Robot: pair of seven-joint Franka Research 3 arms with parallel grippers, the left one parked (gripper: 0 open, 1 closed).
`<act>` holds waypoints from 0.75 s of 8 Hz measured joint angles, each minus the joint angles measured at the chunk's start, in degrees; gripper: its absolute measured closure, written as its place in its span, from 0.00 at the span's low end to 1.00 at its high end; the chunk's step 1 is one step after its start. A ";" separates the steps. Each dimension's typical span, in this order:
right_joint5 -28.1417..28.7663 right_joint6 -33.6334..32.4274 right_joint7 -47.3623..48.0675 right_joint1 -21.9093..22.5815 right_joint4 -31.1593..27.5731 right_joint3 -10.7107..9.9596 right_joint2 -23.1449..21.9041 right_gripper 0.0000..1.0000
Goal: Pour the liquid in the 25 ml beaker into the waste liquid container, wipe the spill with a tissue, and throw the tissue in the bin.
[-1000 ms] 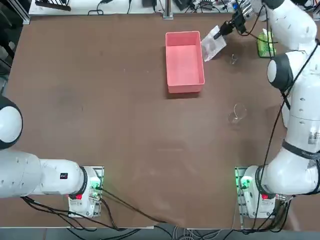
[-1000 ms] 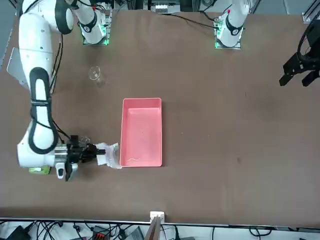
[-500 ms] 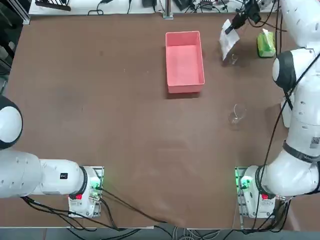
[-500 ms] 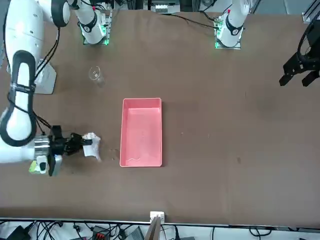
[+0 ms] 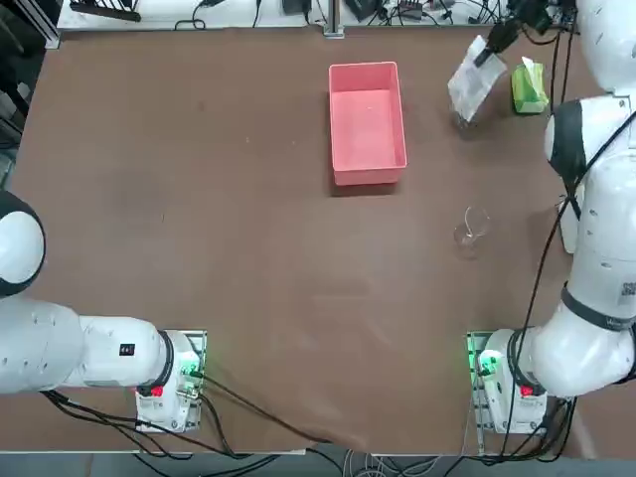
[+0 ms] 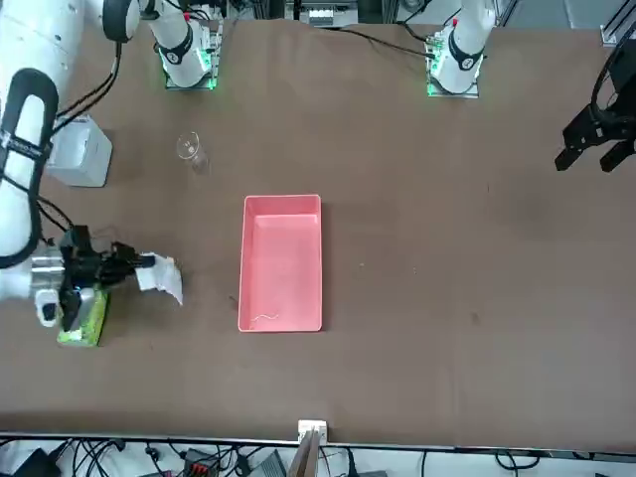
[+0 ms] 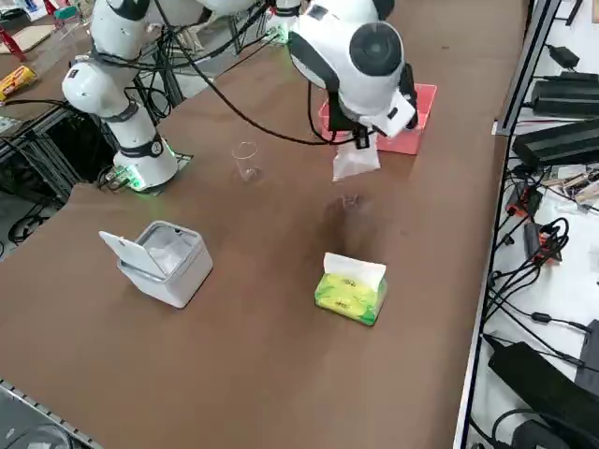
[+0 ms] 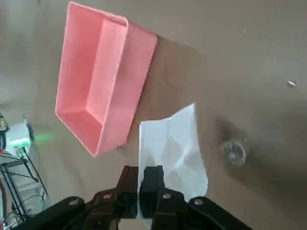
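My right gripper (image 5: 494, 40) is shut on a corner of the white tissue (image 5: 470, 84), which hangs below it above the table. This shows in the front view too, with the gripper (image 6: 134, 263) and tissue (image 6: 159, 275), and in the wrist view, with the gripper (image 8: 144, 184) and tissue (image 8: 172, 148). The tiny 25 ml beaker (image 7: 349, 200) stands upright on a darker patch of table just under the tissue (image 7: 356, 161); the wrist view shows the beaker (image 8: 233, 151) beside it. The pink waste liquid container (image 5: 364, 67) lies to the gripper's left.
A green tissue pack (image 7: 349, 290) lies near the table edge, right of the gripper. A white bin (image 7: 182, 276) with its lid up stands nearer the arm's base. The larger glass beaker (image 5: 471, 227) stands between the base and the small beaker.
The gripper has carried the tissue from the edge of the pink container rightward and up, over the tiny beaker toward the green pack. Its grip has stayed shut.
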 joint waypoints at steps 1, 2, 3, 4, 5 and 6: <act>-3.16 -0.63 0.00 -0.07 -1.43 -0.70 -1.88 0.95; -6.43 -1.24 0.00 -0.40 -3.08 -1.20 -3.82 0.94; -9.18 -2.46 0.00 -1.01 -4.98 -1.42 -5.84 0.93; -12.12 -3.66 -0.02 -1.65 -6.96 -1.51 -7.90 0.93; -15.15 -4.21 -0.06 -2.22 -9.21 -1.57 -10.19 0.93; -18.34 -4.52 -0.07 -2.81 -11.99 -1.66 -12.76 0.93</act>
